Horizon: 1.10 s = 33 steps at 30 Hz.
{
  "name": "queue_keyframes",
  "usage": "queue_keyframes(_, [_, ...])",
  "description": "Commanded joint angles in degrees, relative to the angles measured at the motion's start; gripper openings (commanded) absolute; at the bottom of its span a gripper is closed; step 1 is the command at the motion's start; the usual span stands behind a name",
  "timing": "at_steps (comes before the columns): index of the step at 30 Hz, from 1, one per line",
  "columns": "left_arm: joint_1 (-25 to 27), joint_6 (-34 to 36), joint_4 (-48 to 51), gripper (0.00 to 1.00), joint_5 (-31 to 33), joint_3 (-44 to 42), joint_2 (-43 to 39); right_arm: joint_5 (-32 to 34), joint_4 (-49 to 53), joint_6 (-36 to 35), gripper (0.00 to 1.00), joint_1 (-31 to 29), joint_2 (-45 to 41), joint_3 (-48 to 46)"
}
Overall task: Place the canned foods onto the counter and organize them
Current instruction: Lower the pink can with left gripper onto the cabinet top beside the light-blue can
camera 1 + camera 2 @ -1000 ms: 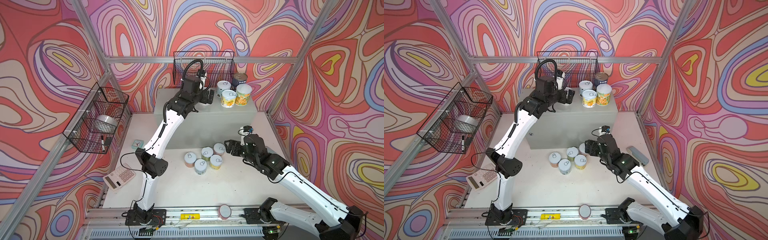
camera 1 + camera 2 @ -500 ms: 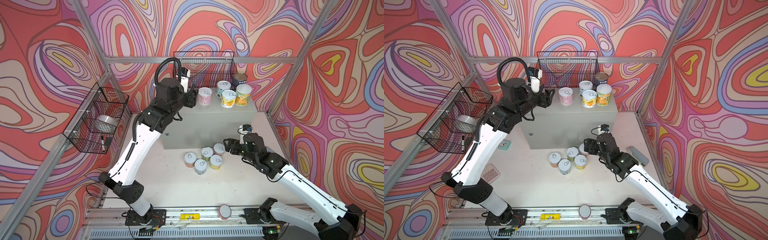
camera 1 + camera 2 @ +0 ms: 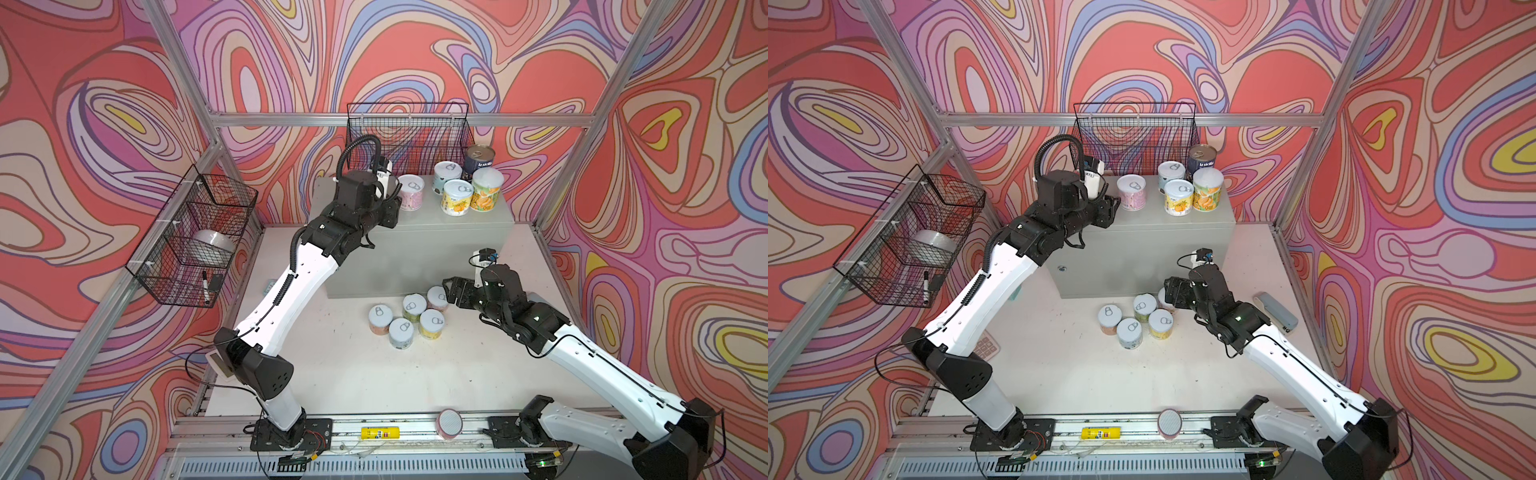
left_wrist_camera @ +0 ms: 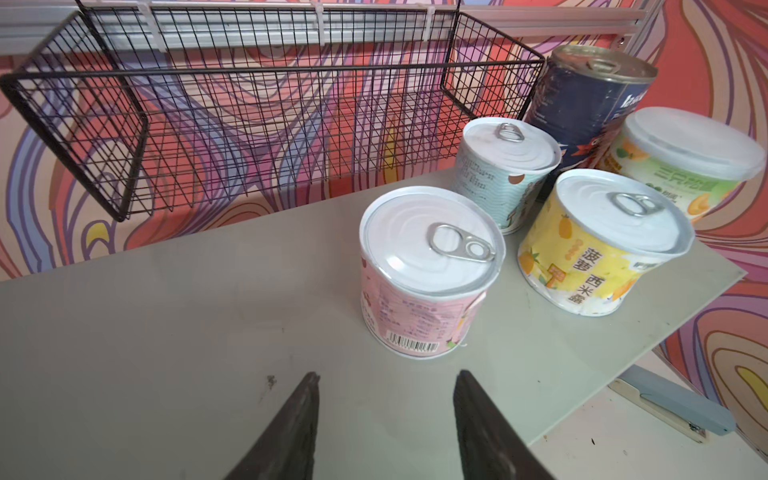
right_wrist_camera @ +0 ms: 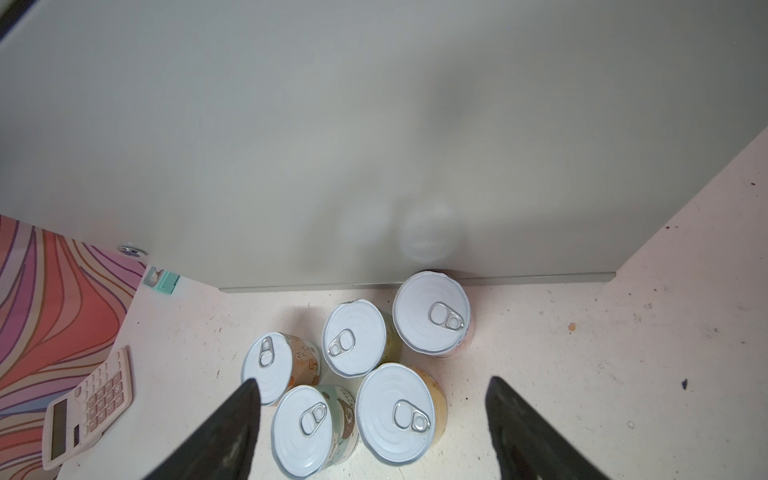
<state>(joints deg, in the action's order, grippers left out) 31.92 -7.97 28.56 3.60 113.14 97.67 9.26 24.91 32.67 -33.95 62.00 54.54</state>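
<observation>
Your left gripper [image 4: 386,374] is narrowly parted and empty, just short of the pink-labelled white-lidded can [image 4: 424,270], 1 of 5 on the light-grey metal cabinet counter [image 3: 436,237]. Your right gripper [image 5: 372,381] hangs wide and empty over 5 white-lidded cans [image 5: 353,336] on the white tabletop [image 3: 332,374].

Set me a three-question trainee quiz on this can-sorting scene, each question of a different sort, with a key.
1. How many cans stand on the counter?
2. True or false: the left end effector grips the pink can.
3. Which can on the counter stands nearest the left end effector? A the pink can; B the dark-blue can; C the yellow can.
Key: 1. five; 2. false, it is open and empty; 3. A.
</observation>
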Motion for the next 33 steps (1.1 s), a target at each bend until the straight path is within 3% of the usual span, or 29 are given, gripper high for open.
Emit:
queue_keyframes(1, [-0.2,-1.5,-2.1,0.54,-1.8,0.7,2.0,0.9,-0.5,0.0,0.88,-0.3,-0.8,0.4])
queue_keyframes(16, [-0.2,0.0,-5.5,0.41,-2.9,3.9,7.3,1.8,-0.5,-0.7,0.88,-0.4,-0.6,-0.5])
queue_keyframes(33, [-0.2,1.5,-5.9,0.41,-4.4,10.8,14.3,2.2,-1.4,-0.6,0.89,-0.3,0.3,-1.8])
